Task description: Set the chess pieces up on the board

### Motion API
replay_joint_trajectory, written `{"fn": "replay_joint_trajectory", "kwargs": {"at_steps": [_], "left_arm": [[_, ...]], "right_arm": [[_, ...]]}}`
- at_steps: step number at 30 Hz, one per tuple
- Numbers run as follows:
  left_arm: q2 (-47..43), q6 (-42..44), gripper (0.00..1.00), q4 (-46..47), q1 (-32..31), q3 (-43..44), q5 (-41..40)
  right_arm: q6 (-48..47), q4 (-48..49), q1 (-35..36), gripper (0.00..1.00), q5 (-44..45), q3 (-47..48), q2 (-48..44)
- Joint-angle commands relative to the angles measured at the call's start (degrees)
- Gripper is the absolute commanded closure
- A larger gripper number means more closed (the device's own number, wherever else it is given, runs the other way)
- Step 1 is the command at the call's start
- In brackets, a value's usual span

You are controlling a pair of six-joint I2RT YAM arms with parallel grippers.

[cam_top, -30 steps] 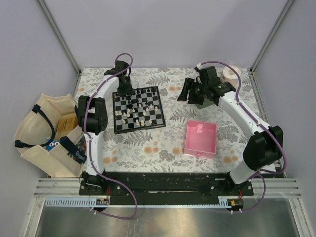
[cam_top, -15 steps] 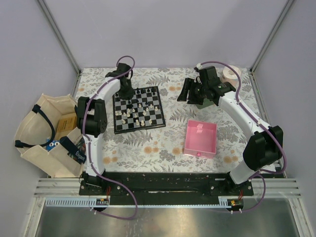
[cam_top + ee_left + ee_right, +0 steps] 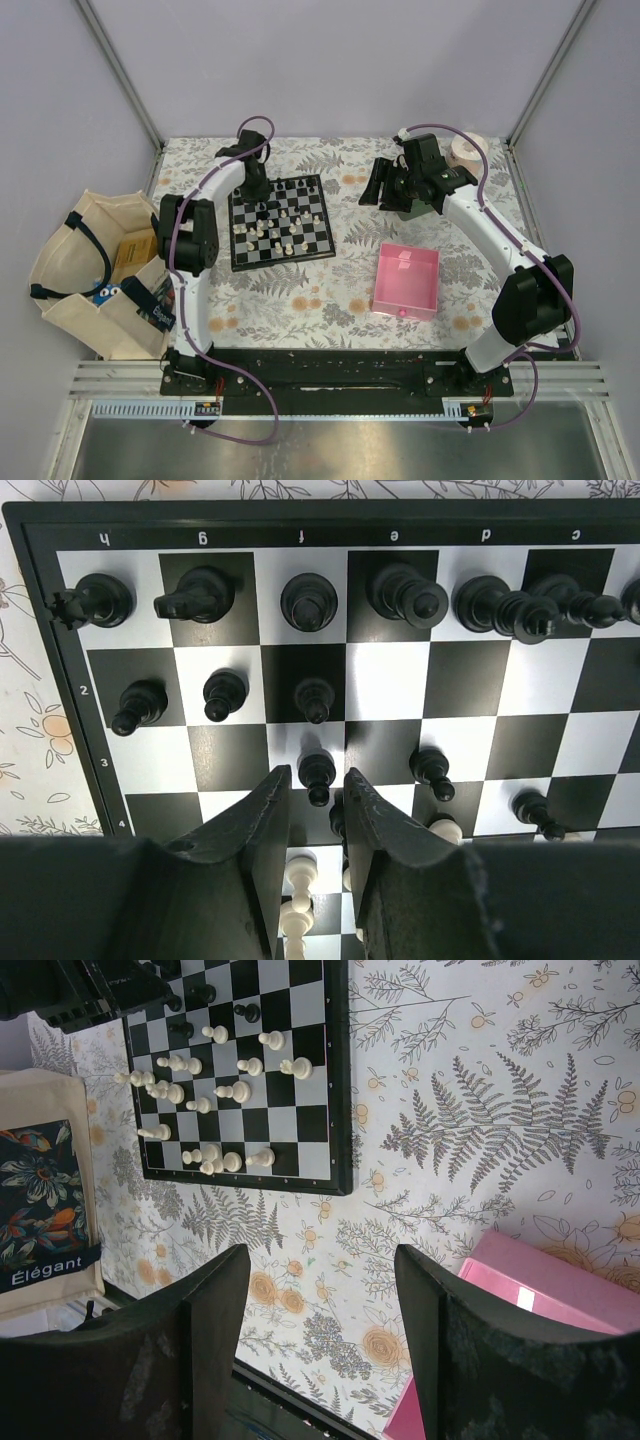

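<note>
Tote bag (image 3: 68,298) with packets (image 3: 152,303), pink tray (image 3: 405,285), board (image 3: 320,238)

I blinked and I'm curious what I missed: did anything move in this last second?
The left gripper slid slightly right and nearer over the board's far edge. Its fingers now straddle a black pawn, not visibly gripping it. Nothing was taken or released. The right gripper, pink tray and the other pieces stayed put.
</note>
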Motion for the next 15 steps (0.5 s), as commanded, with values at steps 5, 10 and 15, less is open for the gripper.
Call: {"fn": "replay_joint_trajectory", "kwargs": {"at_steps": [5, 10, 15], "left_arm": [[1.84, 0.29, 0.69, 0.05, 0.10, 3.42, -1.53], [1.49, 0.21, 0.78, -0.13, 0.10, 3.34, -1.62], [1.23, 0.73, 0.89, -0.31, 0.11, 3.86, -1.18]], "right_arm": [[-0.70, 0.26, -0.49, 0.32, -1.21, 1.00, -0.01], [-0.70, 0.35, -0.49, 0.31, -1.38, 0.91, 0.17], [-0.70, 0.35, -0.49, 0.31, -1.39, 1.09, 0.34]]}}
